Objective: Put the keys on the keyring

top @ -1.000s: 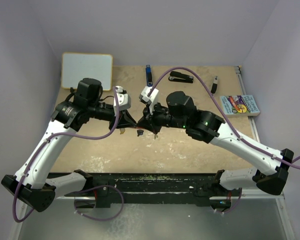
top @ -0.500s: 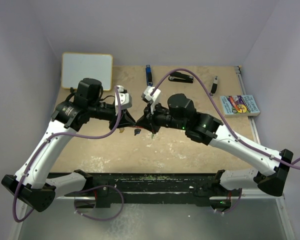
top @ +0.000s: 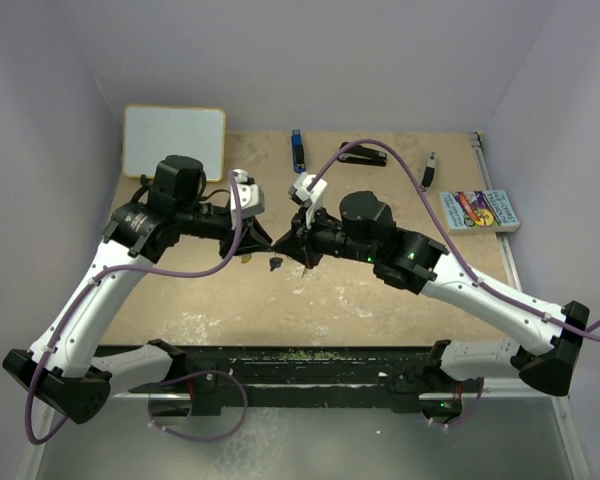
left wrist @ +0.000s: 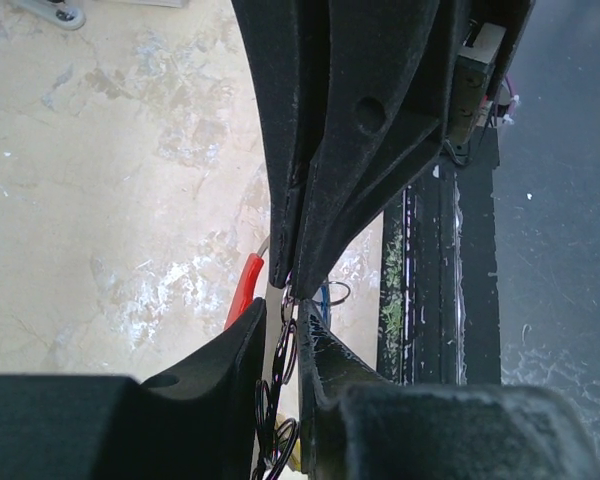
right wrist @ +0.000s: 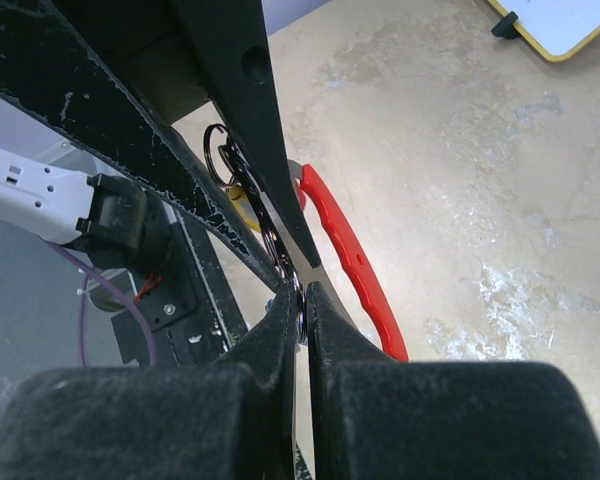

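I see my right gripper (right wrist: 302,298) pinched shut on the keyring (right wrist: 355,262) chain over the middle of the table (top: 380,300), red clip hanging beside, and my left gripper (left wrist: 282,318) a slit apart around those rings, grip uncertain.

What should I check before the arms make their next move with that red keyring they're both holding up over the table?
1. Right gripper grip on the keyring: ok, jaws shut on one of its silver rings.
2. Left gripper grip: not ok, jaws slightly apart, and the ring chain seems loose in the gap.
3. Keys threaded on: cannot tell, the fingers hide them.
4. Clearance between the two grippers: not ok, tips nearly touching.
5. Table beneath: ok, the stapler lies far off at the back edge.
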`<state>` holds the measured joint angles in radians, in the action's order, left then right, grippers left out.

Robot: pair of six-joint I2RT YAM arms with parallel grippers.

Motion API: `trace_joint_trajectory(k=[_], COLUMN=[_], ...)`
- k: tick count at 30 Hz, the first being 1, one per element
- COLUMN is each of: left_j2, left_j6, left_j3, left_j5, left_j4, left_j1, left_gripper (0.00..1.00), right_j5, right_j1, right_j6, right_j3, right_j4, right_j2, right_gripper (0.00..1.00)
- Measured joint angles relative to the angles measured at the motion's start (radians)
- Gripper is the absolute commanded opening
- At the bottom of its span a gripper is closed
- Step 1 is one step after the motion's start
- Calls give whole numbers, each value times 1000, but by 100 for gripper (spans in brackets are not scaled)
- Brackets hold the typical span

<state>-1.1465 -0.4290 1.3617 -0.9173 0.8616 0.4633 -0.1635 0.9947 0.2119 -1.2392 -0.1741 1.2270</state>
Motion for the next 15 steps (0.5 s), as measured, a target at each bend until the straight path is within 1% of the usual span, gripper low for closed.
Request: trace_joint_trajectory(k=[4,8,10,15], left_j2=[0,0,0,0], left_j6=[2,13,22,30], left_j3=[1,21,27,38], left_j5=[10,13,16,27], left_j4=[-17,-48,-61,-83], left_j1=[0,0,0,0], left_gripper=[27,37,40,41], right_j5=[16,27,43,94], right_j1=[0,0,0,0], right_j6=[8,21,27,51], right_j3=[5,14,23,40], right_j4=[-1,-12,-22,-38], right_j2=[-4,-5,-5,-5], right_gripper=[0,0,0,0])
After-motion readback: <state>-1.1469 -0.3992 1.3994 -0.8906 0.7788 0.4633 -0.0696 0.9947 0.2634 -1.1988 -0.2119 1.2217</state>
